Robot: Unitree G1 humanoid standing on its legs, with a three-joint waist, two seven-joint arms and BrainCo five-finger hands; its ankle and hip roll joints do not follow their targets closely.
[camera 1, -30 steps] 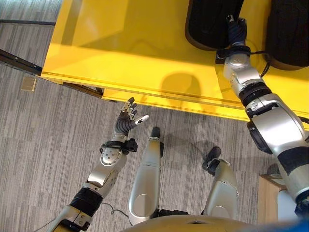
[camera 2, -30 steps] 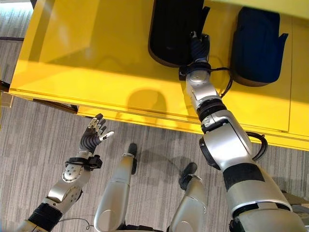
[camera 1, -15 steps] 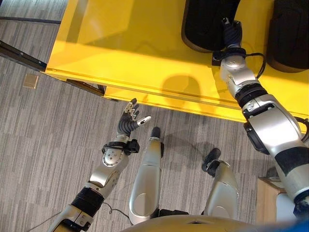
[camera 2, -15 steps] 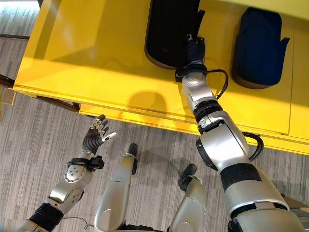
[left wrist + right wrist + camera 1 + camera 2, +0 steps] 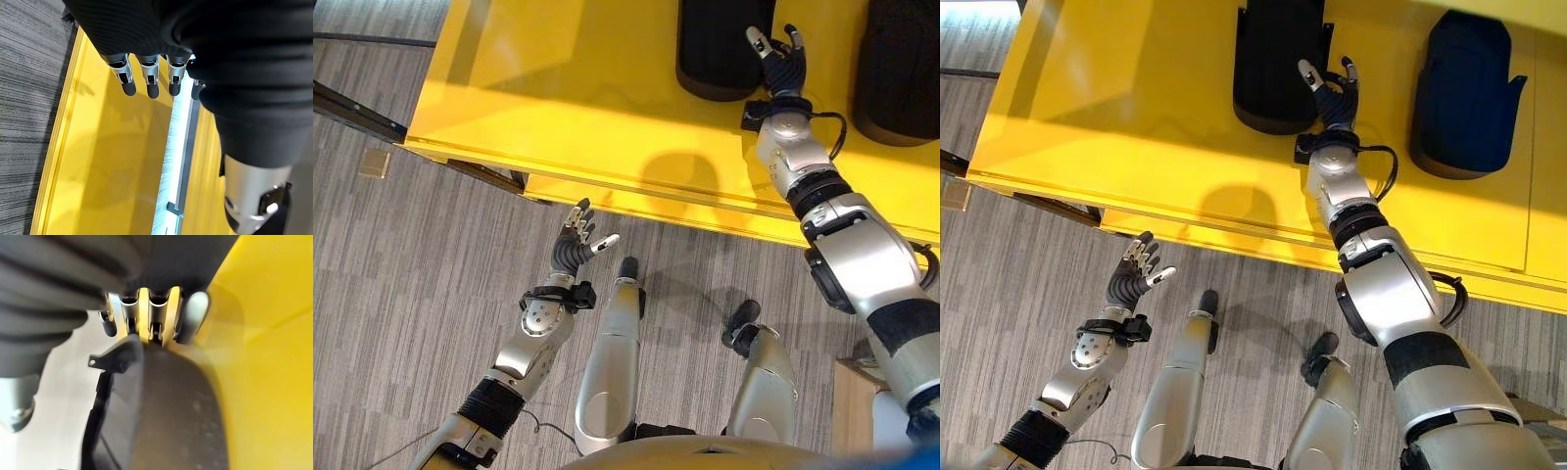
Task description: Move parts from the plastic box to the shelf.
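Evidently the part in hand is the big black moulded plastic part (image 5: pixel 1278 64), rounded at its near end and with a small tab on its side, lying flat on the broad yellow shelf (image 5: pixel 1136 108). The right hand (image 5: pixel 1332 93) is beside the part's near right corner with its fingers spread and relaxed, holding nothing; from the right wrist view it seems just clear of the part, though I cannot be sure it does not touch.

I judge the part stiff and hollow, fairly light for its bulk, with a smooth matte skin that could slip under dark fingertips. It looks tough, not fragile. Its width is too great for one hand to span, so the better hold is at the edge: fingers over the rim near the rounded end, thumb beneath, or a flat push from the side to nudge it.

A second dark moulded part (image 5: pixel 1469 93) of similar shape lies on the shelf to the right of the black one, well apart from it, so it does not crowd the hand. The shelf's front lip is between the robot and both parts. The left hand (image 5: pixel 578 240) hangs open over the grey striped carpet floor (image 5: pixel 401 294) in front of the shelf, idle.
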